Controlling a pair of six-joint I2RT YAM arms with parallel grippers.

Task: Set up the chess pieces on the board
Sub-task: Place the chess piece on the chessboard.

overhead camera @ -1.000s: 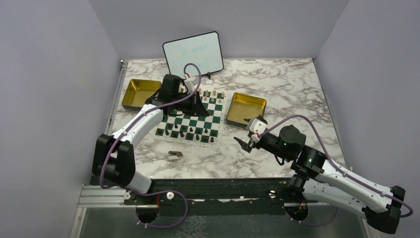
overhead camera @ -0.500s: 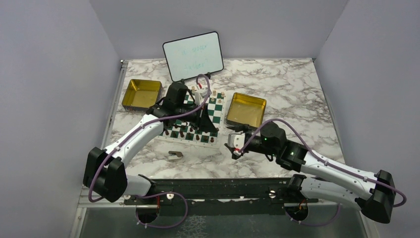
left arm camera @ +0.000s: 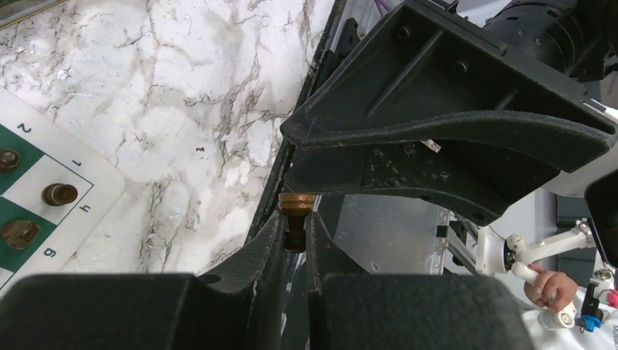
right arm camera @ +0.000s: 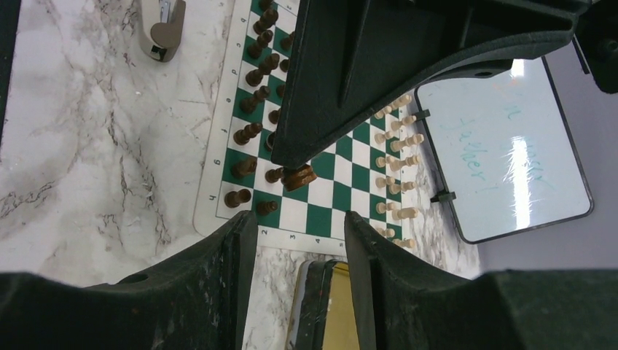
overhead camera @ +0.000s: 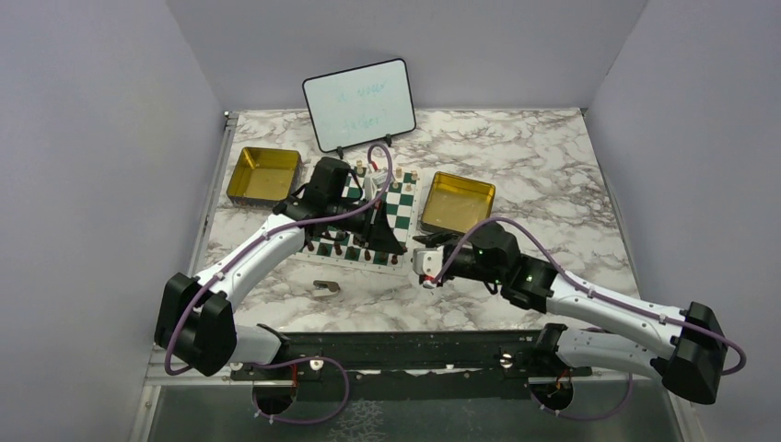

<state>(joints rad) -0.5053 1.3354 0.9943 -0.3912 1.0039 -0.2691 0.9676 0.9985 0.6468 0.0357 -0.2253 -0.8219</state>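
- the table point(overhead camera: 553, 166) is marble, and plain lilac walls close it in on three sides
- the left arm point(overhead camera: 267, 244) reaches from the near edge out over the board point(overhead camera: 401, 204); the right arm point(overhead camera: 599, 299) stretches leftward, low across the near half of the table, with its wrist just off the board's near right corner
- the whiteboard point(overhead camera: 359, 104) stands propped at the far edge with faint writing on it
- the board lies flat about mid-table, in front of the whiteboard, between the left tin point(overhead camera: 262, 173) and the right tin point(overhead camera: 458, 203); the left arm hides much of it in the top view
- both tins are gold and open-topped; the right tin sits just beside the board's right edge
- the left gripper point(left arm camera: 295, 219) hangs over the near right part of the board, its jaws pinched nearly together on one dark piece point(left arm camera: 296, 200)
- the right gripper point(right arm camera: 299, 222) points at the board from just outside that corner, close to the left gripper, its jaws partly apart with nothing between them
- the scrap point(overhead camera: 324, 288) lies on bare marble, near the board's near edge
- the dark pieces point(right arm camera: 248, 135) stand on the near rows, the light pieces point(right arm camera: 397, 149) on the far rows by the whiteboard
- the dark piece in the grip is clamped by its stem, its round brown end sticking out past the fingertips; I cannot tell whether it touches the board
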